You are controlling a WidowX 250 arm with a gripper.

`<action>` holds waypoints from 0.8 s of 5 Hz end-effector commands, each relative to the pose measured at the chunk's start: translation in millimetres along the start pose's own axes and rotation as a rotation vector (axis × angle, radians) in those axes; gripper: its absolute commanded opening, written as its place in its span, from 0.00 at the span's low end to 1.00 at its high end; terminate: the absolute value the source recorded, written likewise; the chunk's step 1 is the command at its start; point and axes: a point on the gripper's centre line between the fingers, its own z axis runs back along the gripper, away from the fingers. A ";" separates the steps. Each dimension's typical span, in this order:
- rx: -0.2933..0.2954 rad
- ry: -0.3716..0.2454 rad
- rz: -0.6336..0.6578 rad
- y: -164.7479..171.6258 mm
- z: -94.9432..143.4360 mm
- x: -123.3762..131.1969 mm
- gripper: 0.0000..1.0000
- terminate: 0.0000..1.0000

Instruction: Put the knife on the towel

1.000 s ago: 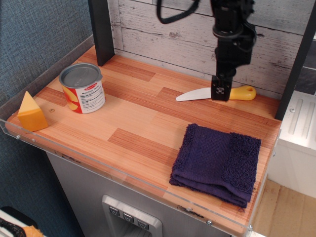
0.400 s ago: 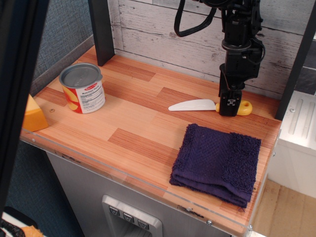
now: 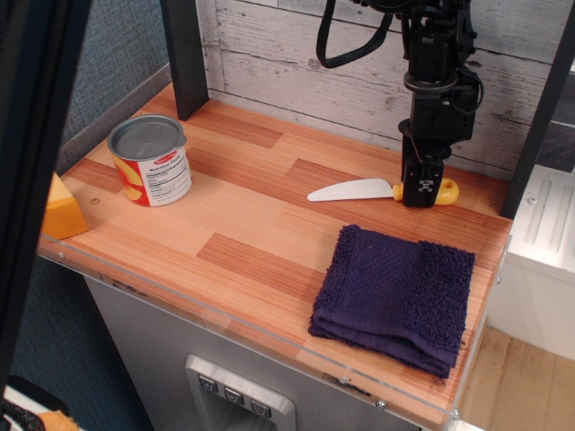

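The knife (image 3: 352,190) lies on the wooden tabletop near the back right, white blade pointing left, and the yellow handle end (image 3: 446,191) sticks out to the right of my gripper. My gripper (image 3: 420,190) points straight down and is closed around the handle, with its tips at table level. The dark purple towel (image 3: 393,296) lies folded at the front right, a short way in front of the knife and not touching it.
A tin can (image 3: 151,160) stands at the left. A yellow cheese wedge (image 3: 63,211) sits at the left edge, partly hidden by a dark bar (image 3: 36,180) close to the camera. Black posts (image 3: 186,56) stand at the back left and right.
My gripper has come down and to the right onto the knife's handle. The knife has shifted towards the front and slightly left. A dark bar now covers the left of the view.
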 end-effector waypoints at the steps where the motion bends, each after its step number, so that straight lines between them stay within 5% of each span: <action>1: 0.138 -0.029 -0.029 -3.1 25.1 -4.5 0.00 0.00; 4: 0.125 0.088 -0.163 -23.6 89.6 -24.1 0.00 0.00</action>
